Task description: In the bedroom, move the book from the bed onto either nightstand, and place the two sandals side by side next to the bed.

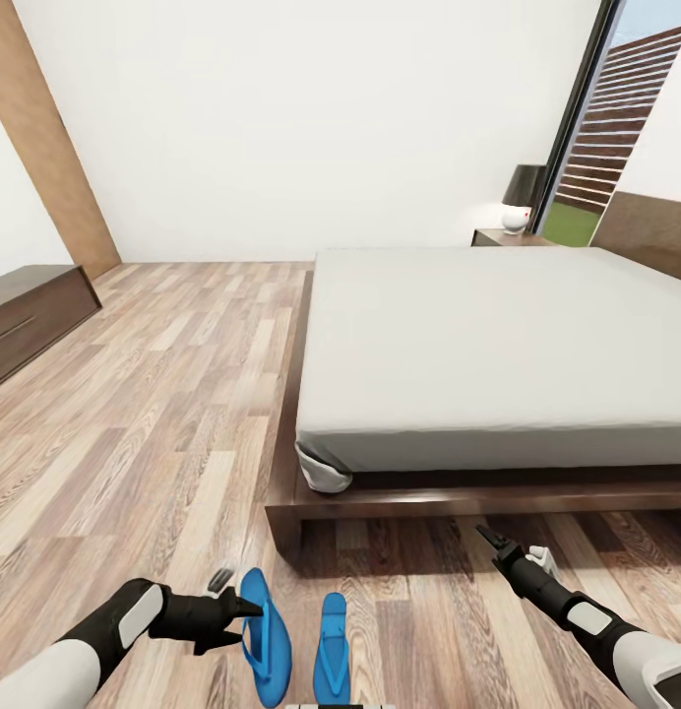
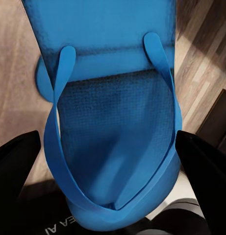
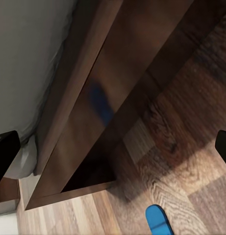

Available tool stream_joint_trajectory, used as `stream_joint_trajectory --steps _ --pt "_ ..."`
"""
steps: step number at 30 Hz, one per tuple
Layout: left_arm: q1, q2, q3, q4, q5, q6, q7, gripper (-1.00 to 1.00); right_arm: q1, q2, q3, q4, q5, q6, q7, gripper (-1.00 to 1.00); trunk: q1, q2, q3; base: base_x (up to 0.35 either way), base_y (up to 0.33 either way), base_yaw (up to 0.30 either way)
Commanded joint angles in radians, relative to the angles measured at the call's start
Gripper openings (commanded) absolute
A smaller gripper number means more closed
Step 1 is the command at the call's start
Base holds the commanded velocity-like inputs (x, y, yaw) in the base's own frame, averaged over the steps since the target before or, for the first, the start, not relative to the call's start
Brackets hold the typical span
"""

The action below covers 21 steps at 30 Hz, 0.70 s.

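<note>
1. Now on the sandal step, by the look of it, not the book step.
2. Holding one sandal (image 1: 262, 635) in the left gripper (image 1: 240, 622), down low near the foot corner of the bed (image 1: 380, 497).
3. Pinching it from both sides, with the black fingers (image 2: 14, 166) right against its edges, or so it seems up close.
4. Tipped up on its side above the wood floor (image 1: 163, 394); hard to tell if lifted or touching the planks.
5. Lying flat on the floor just beside it: the other sandal (image 1: 331, 635), pointing toward the bed.
6. Holding nothing in the right gripper (image 1: 490, 537). Spread wide and hanging over the floor in front of the bed frame.
7. Next, most likely: turn the held sandal flat, set it down close beside the other sandal, facing the same way, then let go.
8. Calls for a slow, gentle turn of the wrist, so as not to bump the flat one out of place.
9. Later, likely a trip for the book. Far off by the window, past the bed: a nightstand (image 1: 498, 236) with a lamp (image 1: 525, 187) on top.
10. As for writing: white letters on a dark robot part (image 2: 44, 215), maybe "EA AI", cut off at the edge. No words to read on the sandals or the bed.
</note>
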Motion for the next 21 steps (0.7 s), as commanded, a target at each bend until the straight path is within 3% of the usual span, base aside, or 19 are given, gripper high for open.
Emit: stream_joint_trajectory --steps 1,21 --pt "-0.001 -0.001 -0.004 -0.001 -0.004 0.001 -0.006 -1.0 -0.001 0.0 0.006 0.003 -0.011 0.009 0.006 1.0 0.0 0.0 -0.001 0.0 0.0 0.0" --pt "-0.001 -0.021 0.0 -0.01 -0.012 -0.001 -0.002 -1.0 0.0 0.0 0.007 0.003 -0.011 0.008 0.005 1.0 0.0 0.0 -0.001 0.0 0.0 0.0"
